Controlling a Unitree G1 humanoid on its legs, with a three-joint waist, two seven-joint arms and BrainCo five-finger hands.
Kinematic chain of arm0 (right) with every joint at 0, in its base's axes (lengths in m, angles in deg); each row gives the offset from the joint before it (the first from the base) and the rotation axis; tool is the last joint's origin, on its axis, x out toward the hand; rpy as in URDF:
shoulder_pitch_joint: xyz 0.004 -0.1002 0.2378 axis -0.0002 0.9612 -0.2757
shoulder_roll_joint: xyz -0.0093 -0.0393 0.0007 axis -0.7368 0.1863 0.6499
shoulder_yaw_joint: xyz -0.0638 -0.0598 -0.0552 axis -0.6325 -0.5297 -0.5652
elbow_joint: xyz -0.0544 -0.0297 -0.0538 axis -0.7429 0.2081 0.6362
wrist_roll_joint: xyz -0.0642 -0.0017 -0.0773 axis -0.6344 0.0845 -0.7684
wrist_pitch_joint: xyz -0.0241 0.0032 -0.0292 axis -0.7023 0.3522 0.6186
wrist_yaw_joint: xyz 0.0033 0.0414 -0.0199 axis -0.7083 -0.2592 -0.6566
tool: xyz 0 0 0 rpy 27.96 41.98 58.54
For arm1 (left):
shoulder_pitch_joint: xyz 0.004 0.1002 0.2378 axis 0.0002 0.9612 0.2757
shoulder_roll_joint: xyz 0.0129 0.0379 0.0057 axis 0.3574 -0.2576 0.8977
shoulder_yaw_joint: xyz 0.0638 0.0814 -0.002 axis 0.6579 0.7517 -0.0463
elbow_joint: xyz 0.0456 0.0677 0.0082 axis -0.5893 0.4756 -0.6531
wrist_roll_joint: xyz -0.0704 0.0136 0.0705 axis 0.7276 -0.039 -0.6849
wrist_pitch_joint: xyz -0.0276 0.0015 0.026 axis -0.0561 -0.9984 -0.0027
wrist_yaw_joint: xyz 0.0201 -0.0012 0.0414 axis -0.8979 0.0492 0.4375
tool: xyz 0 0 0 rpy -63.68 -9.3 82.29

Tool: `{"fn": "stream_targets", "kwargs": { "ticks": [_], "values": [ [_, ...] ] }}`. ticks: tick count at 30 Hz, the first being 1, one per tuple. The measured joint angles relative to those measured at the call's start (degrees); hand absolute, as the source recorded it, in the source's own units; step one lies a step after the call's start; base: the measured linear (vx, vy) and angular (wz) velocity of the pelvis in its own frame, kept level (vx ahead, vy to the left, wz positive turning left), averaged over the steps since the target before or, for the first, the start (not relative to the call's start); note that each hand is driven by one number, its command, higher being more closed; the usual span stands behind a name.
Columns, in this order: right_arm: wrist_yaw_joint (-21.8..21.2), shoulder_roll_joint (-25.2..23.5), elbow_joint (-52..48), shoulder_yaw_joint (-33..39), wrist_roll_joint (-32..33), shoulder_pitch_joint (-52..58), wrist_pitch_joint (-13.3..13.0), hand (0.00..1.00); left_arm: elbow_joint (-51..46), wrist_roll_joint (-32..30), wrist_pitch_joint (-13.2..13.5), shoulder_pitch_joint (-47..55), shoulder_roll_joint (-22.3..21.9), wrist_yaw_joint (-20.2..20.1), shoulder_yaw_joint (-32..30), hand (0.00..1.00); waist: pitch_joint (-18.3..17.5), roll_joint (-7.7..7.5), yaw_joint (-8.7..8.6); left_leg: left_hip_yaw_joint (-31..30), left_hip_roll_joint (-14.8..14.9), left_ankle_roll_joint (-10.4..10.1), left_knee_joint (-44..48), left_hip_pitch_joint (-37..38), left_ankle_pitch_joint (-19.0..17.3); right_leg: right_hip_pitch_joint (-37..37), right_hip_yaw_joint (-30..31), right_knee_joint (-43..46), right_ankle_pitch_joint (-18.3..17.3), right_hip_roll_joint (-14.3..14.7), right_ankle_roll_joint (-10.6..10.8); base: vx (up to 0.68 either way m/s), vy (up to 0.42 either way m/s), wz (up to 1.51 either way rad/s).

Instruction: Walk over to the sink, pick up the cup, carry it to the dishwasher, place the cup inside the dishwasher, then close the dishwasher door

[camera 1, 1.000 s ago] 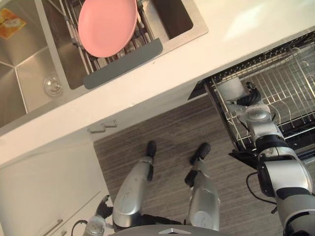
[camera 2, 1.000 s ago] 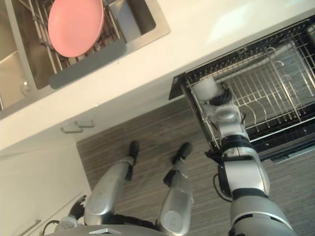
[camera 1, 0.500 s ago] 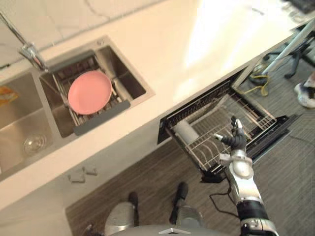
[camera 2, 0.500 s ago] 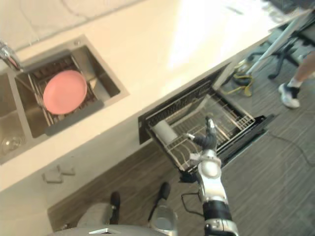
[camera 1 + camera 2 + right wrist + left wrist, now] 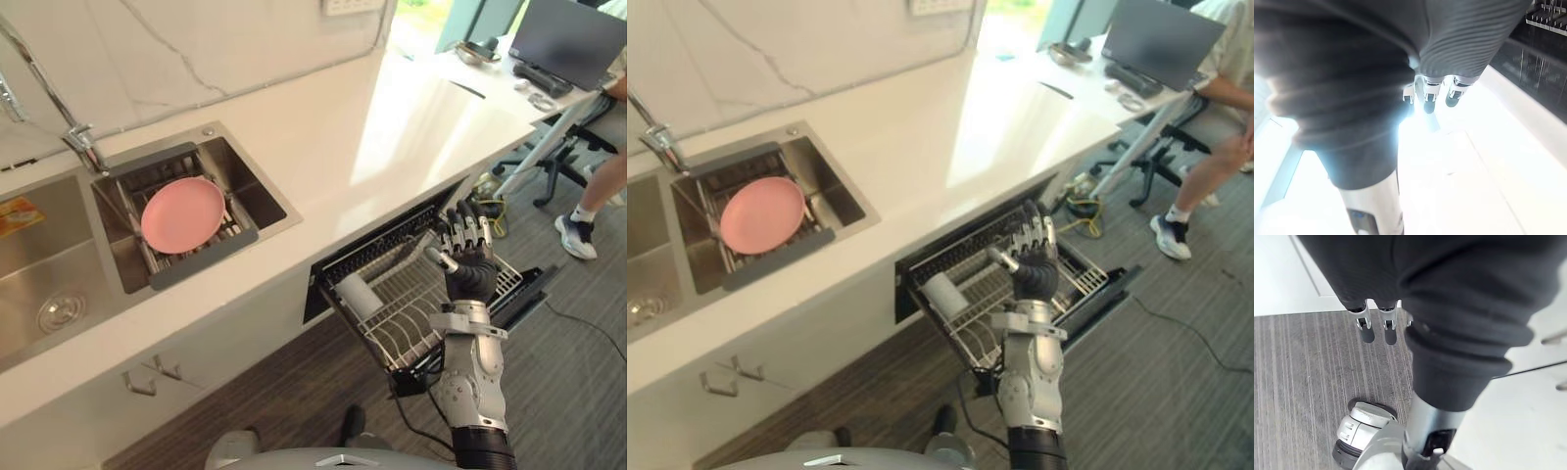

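1. You were looking at a kitchen: a long white countertop (image 5: 333, 147) ran below a marble-look wall (image 5: 196, 49)
2. Set into it, you had a steel double sink (image 5: 49, 284) with a tap (image 5: 78, 147) and a pink plate (image 5: 183, 213) on a drain rack (image 5: 201, 262)
3. Under the counter, a dishwasher (image 5: 328, 279) stood open with its wire rack (image 5: 402, 328) pulled out, beside cabinet fronts with handles (image 5: 152, 377)
4. On your right it opened onto an office corner: a laptop (image 5: 573, 39) on a desk, a wheeled chair base (image 5: 563, 176), a seated person's leg (image 5: 602, 191), and grey carpet (image 5: 578, 362)

No text, label, number or sign can be read anywhere. The flat orange-yellow label stuck on the back wall of the steel sink (image 5: 29, 279) at 9 o'clock is too small to make out any print.
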Motion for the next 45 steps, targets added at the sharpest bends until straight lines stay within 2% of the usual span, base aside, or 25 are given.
{"fn": "stream_targets", "kwargs": {
  "ticks": [2,7,8,10,11,12,14,16,21,22,23,25,26,27,28,29,30,31,32,33,34,38,40,41,45],
  "values": [
    [-2.7,-0.1,0.0,-1.8,2.1,-0.5,0.0,0.00,0.2,2.9,-1.0,0.1,-0.9,-0.2,-2.1,0.00,-0.1,0.10,0.51,-1.1,0.0,0.0,-0.6,0.4,0.4,0.9,-1.3,0.0,-0.4,0.0,0.1,0.03,-0.015,0.31],
    [-3.2,-0.8,0.2,-5.6,2.0,-4.3,0.0,0.00,0.6,4.8,-1.6,0.2,-1.7,-1.1,-3.8,0.00,-0.4,0.62,2.10,-3.6,-0.1,-0.3,-0.8,0.1,1.2,2.3,-4.2,0.3,-0.9,-0.1,0.1,0.01,-0.009,0.31],
    [-3.3,-0.8,0.2,-5.9,2.0,-5.3,-0.1,0.00,0.7,4.8,-1.9,0.1,-1.7,-1.1,-3.8,0.00,-0.5,0.72,1.98,-4.0,-0.2,-0.1,-0.9,-0.5,1.6,2.6,-5.6,0.4,-1.1,-0.4,0.2,-0.01,0.008,0.68],
    [-2.2,-0.8,0.2,-5.7,1.5,-5.7,-0.3,0.00,1.1,3.2,-2.7,0.1,-1.7,-1.2,-4.3,0.00,-0.5,0.78,1.53,-1.2,0.6,0.8,-0.9,-1.2,1.4,4.0,-9.0,0.4,-1.5,-1.1,0.4,-0.02,0.012,0.87],
    [-1.1,-0.7,0.2,-5.5,1.5,-5.6,-0.5,0.00,1.9,1.7,-3.0,0.1,-1.9,-1.6,-5.5,0.00,-0.7,0.91,0.92,4.1,2.5,1.2,-0.7,-1.1,1.6,5.3,-11.1,0.4,-1.9,-1.5,0.7,0.01,0.037,1.01],
    [0.2,-0.1,0.1,-5.3,1.4,-5.6,-0.8,0.00,2.4,0.1,-3.2,0.1,-2.0,-1.7,-5.8,0.00,-0.8,1.09,0.26,6.8,3.3,1.4,-0.5,-1.1,2.5,6.4,-13.2,0.5,-2.2,-2.1,1.2,0.01,0.059,0.95],
    [1.9,0.8,0.1,-5.1,-0.2,-6.0,-0.9,0.00,3.1,-3.3,-3.2,0.5,-2.2,-1.7,-5.6,0.00,-1.2,1.69,1.28,6.7,2.8,0.7,-0.3,-1.1,2.7,6.1,-13.5,2.2,-2.8,-3.3,1.9,0.02,0.102,0.33],
    [2.9,1.3,0.1,-4.8,-0.7,-6.3,-0.9,0.00,3.3,-5.9,-3.1,1.3,-2.7,-1.9,-4.7,0.00,-1.1,1.66,1.29,6.4,1.6,0.6,-1.3,-0.4,3.2,5.9,-13.5,4.0,-3.5,-4.7,2.6,0.05,0.133,0.08],
    [6.4,1.4,-0.1,-1.2,-1.8,-6.4,-1.7,0.00,3.4,-9.5,-3.0,2.5,-1.2,-2.9,-0.2,0.00,-1.9,1.32,-0.11,6.1,-2.8,1.1,-9.9,3.1,7.0,4.0,-12.9,7.9,-4.4,-9.4,4.3,0.05,0.140,0.07],
    [7.0,1.3,-0.1,-0.1,-2.9,-6.1,-1.7,0.00,3.4,-11.0,-2.5,2.4,-0.6,-3.5,1.3,0.00,-2.0,1.42,-0.33,6.1,-4.1,1.8,-11.3,3.8,7.4,2.3,-11.6,11.5,-5.1,-11.5,4.5,0.05,0.151,-0.01],
    [7.2,1.3,-0.1,0.4,-3.0,-5.7,-1.7,0.00,3.3,-11.6,-2.4,2.4,-0.4,-3.7,1.8,0.00,-2.0,1.26,-0.46,5.9,-4.5,2.0,-11.6,3.9,7.5,1.6,-11.2,13.3,-5.3,-12.4,4.3,0.07,0.179,0.14],
    [8.3,1.2,-0.2,1.4,-3.0,-4.5,-1.7,0.00,3.3,-12.6,-1.8,2.0,-0.1,-4.1,3.2,0.00,-2.3,1.85,-1.47,4.9,-5.1,2.5,-11.7,4.0,7.4,-1.2,-7.6,20.2,-5.2,-14.3,0.3,0.06,0.135,0.27],
    [8.8,1.0,-0.2,1.8,-3.0,-4.2,-1.7,0.00,2.7,-12.7,-1.3,1.9,0.3,-4.2,4.0,0.00,-2.4,1.96,-1.81,4.0,-5.2,3.1,-11.0,4.1,7.0,-3.3,-3.4,24.3,-4.4,-14.5,-3.8,0.06,0.125,0.28],
    [8.8,0.6,-0.3,2.2,-3.1,-4.1,-1.6,0.00,2.1,-13.0,-1.2,1.9,0.8,-4.3,4.1,0.00,-2.4,1.67,-2.20,3.2,-5.1,3.7,-10.3,4.1,6.7,-4.5,0.1,26.8,-3.7,-14.4,-4.7,0.08,0.118,0.45],
    [8.7,-0.4,-1.0,2.5,-3.7,-3.7,-1.6,0.00,1.3,-13.3,-1.2,1.7,1.8,-4.6,4.2,0.00,-2.5,1.79,-2.87,1.5,-4.6,4.4,-9.5,3.9,6.4,-6.1,5.4,29.8,-6.3,-13.1,-3.1,0.09,0.013,0.54],
    [8.7,-0.9,-2.1,2.7,-4.4,-3.0,-1.5,0.00,1.1,-13.5,-1.2,1.3,2.4,-4.8,4.2,0.00,-2.7,1.08,-3.25,0.3,-4.3,4.8,-9.3,3.8,6.4,-6.4,7.3,30.2,-9.2,-11.2,-2.0,0.11,-0.063,0.82],
    [8.6,-1.1,-4.5,2.8,-5.5,-1.8,-1.5,0.00,0.9,-14.0,-1.4,0.2,3.5,-4.9,4.1,0.00,-2.3,-0.04,-3.69,-1.8,-3.6,4.8,-8.6,3.2,6.7,-6.4,10.2,29.5,-13.7,-7.0,-1.8,0.10,-0.126,0.80],
    [8.6,-1.0,-5.8,3.1,-6.2,-1.7,-1.6,0.00,0.9,-14.4,-1.6,-0.5,4.1,-4.8,4.0,0.00,-2.2,-1.00,-3.79,-2.9,-3.3,4.0,-8.1,2.9,6.8,-6.8,11.4,27.5,-15.9,-3.2,-1.7,0.06,-0.102,0.74],
    [8.6,-1.0,-7.0,3.3,-6.3,-1.8,-1.6,0.00,0.9,-14.8,-1.6,-0.9,4.2,-4.8,3.4,0.00,-2.2,-1.34,-3.70,-3.1,-3.2,3.6,-7.1,2.5,6.5,-7.1,11.8,25.1,-16.0,-1.1,-1.9,0.06,-0.131,0.46],
    [8.5,-1.0,-7.8,3.4,-6.2,-2.1,-1.8,0.00,0.6,-14.9,-1.5,-0.8,4.2,-4.8,3.2,0.00,-2.2,-1.84,-3.65,-3.4,-3.9,3.2,-5.3,2.2,5.4,-7.4,12.6,21.6,-12.1,0.4,-2.3,0.04,-0.120,0.20],
    [8.2,-0.7,-8.4,3.5,-6.2,-2.2,-1.8,0.00,0.7,-14.9,-1.5,-0.9,3.8,-4.6,3.0,0.00,-2.4,-2.09,-3.35,-3.4,-4.2,2.9,-4.1,1.7,4.2,-6.7,13.3,21.6,-12.7,0.2,-1.4,0.04,-0.105,0.06],
    [7.6,-1.1,-11.4,4.5,-5.1,-1.2,-1.8,0.00,-0.2,-14.9,-1.6,-0.9,-0.1,-3.6,1.2,0.00,-1.9,1.11,-3.09,-2.5,-2.9,2.2,-3.0,0.7,2.4,-5.5,13.8,17.6,-13.4,1.9,-0.9,0.02,-0.059,-0.08],
    [7.4,-1.0,-11.9,5.2,-5.1,0.1,-1.8,0.00,-0.7,-15.2,-2.0,-0.6,-0.4,-3.3,0.8,0.00,-2.0,1.22,-3.06,-2.5,-2.1,1.7,-3.5,1.3,2.8,-4.4,12.9,16.5,-13.6,2.5,-1.1,0.01,-0.057,0.11],
    [3.6,-1.1,-6.2,5.4,-4.7,2.1,-3.4,0.00,-1.1,-15.9,-3.2,-0.3,3.0,-1.2,4.4,0.00,-2.8,-2.46,-1.70,-0.9,-4.5,3.5,-8.8,4.6,4.6,0.3,12.0,9.2,-9.9,0.6,1.1,0.02,-0.032,0.07],
    [3.6,-1.1,-6.2,5.4,-4.7,2.1,-3.4,0.00,-1.1,-15.9,-3.2,-0.3,2.9,-1.2,4.3,0.00,-2.8,-2.44,-1.64,-0.9,-4.5,3.5,-8.8,4.5,4.6,0.4,11.9,9.2,-9.9,0.6,1.1,0.00,0.000,0.00]
  ]
}}
